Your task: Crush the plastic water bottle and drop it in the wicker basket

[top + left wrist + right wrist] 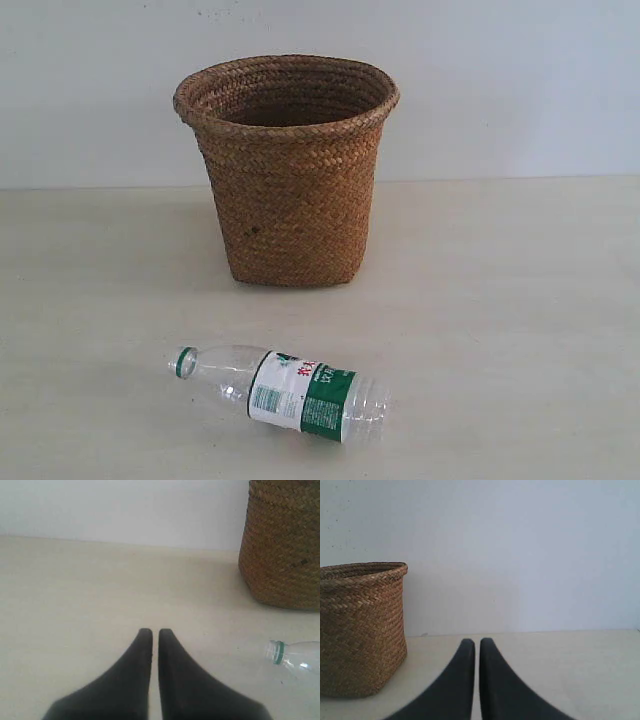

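Note:
The plastic water bottle (285,392) lies on its side on the pale table in front of the wicker basket (287,170), its green cap ring pointing left. It looks uncrushed. The basket stands upright near the back wall. In the left wrist view my left gripper (155,631) is shut with nothing in it; the bottle's neck (292,656) shows off to one side and the basket (282,545) beyond it. My right gripper (477,641) is also shut and holds nothing, with the basket (360,627) to one side. Neither gripper appears in the exterior view.
A plain white wall (500,80) runs behind the table (520,300). Nothing else stands on the table in these views.

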You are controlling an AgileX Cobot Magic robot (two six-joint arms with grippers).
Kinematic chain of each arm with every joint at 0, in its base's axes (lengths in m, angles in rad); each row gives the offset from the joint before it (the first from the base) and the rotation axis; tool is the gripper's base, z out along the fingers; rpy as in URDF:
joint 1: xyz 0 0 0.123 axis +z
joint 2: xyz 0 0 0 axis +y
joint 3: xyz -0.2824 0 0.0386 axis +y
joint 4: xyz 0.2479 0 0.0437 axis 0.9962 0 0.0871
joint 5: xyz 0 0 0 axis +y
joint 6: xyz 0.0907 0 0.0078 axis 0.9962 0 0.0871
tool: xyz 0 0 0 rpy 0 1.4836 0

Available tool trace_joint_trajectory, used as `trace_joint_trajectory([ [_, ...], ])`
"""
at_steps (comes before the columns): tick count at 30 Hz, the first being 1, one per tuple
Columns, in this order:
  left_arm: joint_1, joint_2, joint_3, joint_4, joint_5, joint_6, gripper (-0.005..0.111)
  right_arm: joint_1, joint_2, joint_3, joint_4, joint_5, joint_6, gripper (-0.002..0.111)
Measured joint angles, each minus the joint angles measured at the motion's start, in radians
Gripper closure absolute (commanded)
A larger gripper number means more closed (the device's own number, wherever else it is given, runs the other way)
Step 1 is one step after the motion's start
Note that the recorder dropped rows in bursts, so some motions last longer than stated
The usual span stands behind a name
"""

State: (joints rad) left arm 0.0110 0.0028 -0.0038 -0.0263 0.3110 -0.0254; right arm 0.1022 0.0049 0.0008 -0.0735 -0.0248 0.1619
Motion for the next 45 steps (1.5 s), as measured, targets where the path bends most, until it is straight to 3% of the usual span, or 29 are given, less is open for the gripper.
trace_joint_trajectory([
  [28,0.0,0.0,0.0,-0.003,0.0,-0.004,0.103,0.0,0.0,0.0,0.0,0.0,0.0,0.107],
  [31,0.0,0.0,0.0,-0.1,0.0,-0.106,0.103,0.0,0.0,0.0,0.0,0.0,0.0,0.107],
  [35,0.0,0.0,0.0,-0.358,0.002,-0.302,0.103,0.0,0.0,0.0,0.0,0.0,0.0,0.107],
  [38,0.0,0.0,0.0,-0.499,0.004,-0.356,0.103,0.0,0.0,0.0,0.0,0.0,0.0,0.107],
  [45,0.0,0.0,0.0,-0.56,-0.014,-0.378,0.103,0.0,0.0,0.0,0.0,0.0,0.0,0.107],
])
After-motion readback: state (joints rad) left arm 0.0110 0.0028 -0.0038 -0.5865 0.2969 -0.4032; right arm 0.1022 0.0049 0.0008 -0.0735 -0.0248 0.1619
